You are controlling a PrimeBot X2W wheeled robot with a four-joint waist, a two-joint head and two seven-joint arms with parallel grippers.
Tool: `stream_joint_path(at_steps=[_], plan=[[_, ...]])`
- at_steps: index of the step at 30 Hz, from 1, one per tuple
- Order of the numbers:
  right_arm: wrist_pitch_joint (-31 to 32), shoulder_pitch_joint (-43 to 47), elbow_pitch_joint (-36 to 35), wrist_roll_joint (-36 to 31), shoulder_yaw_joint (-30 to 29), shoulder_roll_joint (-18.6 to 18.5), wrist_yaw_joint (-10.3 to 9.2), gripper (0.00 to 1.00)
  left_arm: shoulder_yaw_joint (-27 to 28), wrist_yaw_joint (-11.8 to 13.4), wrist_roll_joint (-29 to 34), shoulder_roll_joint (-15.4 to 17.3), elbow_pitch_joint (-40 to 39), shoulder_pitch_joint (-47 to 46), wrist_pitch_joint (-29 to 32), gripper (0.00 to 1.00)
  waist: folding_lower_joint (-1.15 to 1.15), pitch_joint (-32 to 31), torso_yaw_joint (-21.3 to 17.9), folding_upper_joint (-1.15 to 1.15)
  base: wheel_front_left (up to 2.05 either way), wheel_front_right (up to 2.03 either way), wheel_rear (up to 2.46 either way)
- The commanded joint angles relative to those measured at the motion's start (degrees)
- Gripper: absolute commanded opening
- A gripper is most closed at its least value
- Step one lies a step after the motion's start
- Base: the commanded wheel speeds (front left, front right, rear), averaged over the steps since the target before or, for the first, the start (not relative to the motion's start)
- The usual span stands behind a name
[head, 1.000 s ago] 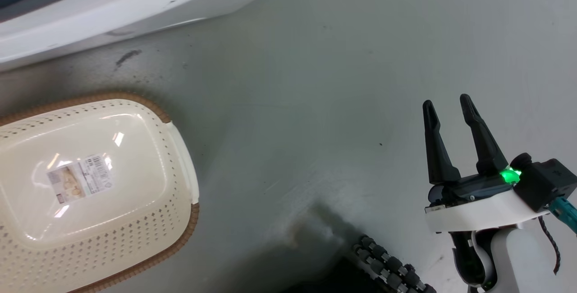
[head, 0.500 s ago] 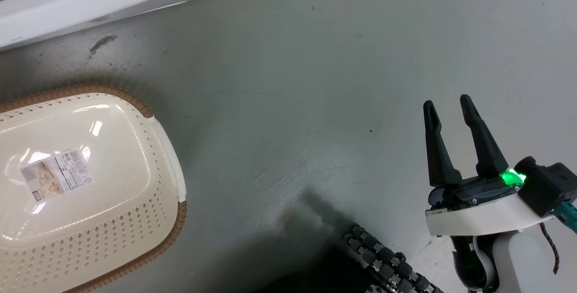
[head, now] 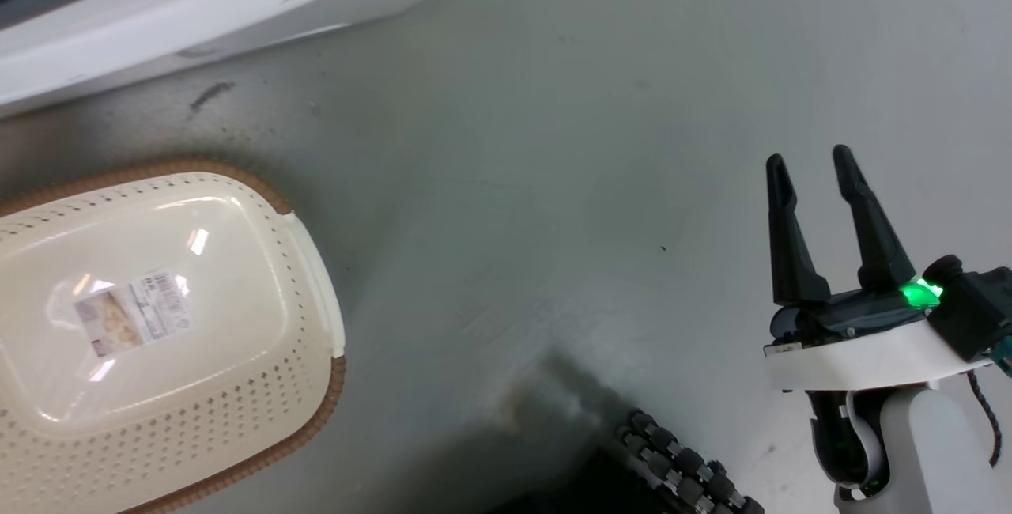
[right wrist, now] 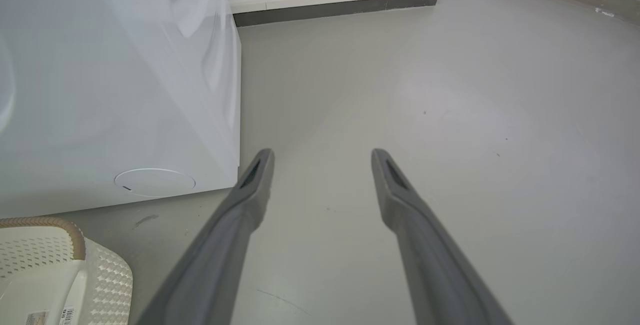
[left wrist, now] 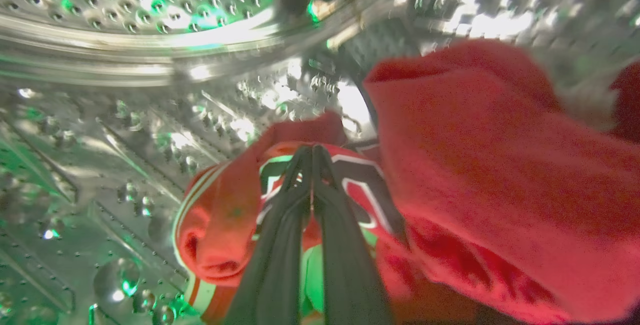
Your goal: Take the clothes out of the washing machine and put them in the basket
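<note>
Our left hand [left wrist: 311,151] is inside the steel drum [left wrist: 125,130], fingers pressed together and pinching the jersey [left wrist: 360,185] at its black, white-edged numeral. We see the clothes [left wrist: 475,165] as bright red, soft and rumpled, with white stripe trim on a rolled edge. Our right hand [head: 808,158] hangs spread over the grey floor [head: 553,182], holding nothing. Beside the white washing machine [head: 198,16] the cream perforated basket [head: 316,387] stands with only a label inside.

Bright red clothes [left wrist: 490,165]; jersey [left wrist: 372,190] numerals black, white-edged; basket [head: 221,411] cream, perforated, brown rim
</note>
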Motion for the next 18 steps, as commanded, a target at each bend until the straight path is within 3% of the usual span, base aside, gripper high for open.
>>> stream_joint_path(at_steps=[1, 4, 18], plan=[[-0.1, -0.6, 0.1, -0.5, -0.5, 0.0, -0.04, 1.00, 0.4, 0.8, -0.5, -0.7, 0.1, 1.3, -2.0, 0.00, 0.00, -1.9, 1.3, 0.00, 0.00, 0.00, 0.00], [-0.1, -0.5, 0.6, -2.1, -2.1, 0.0, -0.04, 1.00, 1.5, 2.8, -2.0, -3.4, 1.3, 4.2, -10.7, 0.00, 0.00, -5.6, 3.3, 0.00, 0.00, 0.00, 0.00], [-0.1, 2.2, 2.3, -8.5, -6.6, 0.0, -0.04, 1.00, 3.1, 4.5, -8.5, -14.7, 10.3, 21.4, -41.2, 0.00, 0.00, -20.2, 10.8, 0.00, 0.00, 0.00, 0.00]])
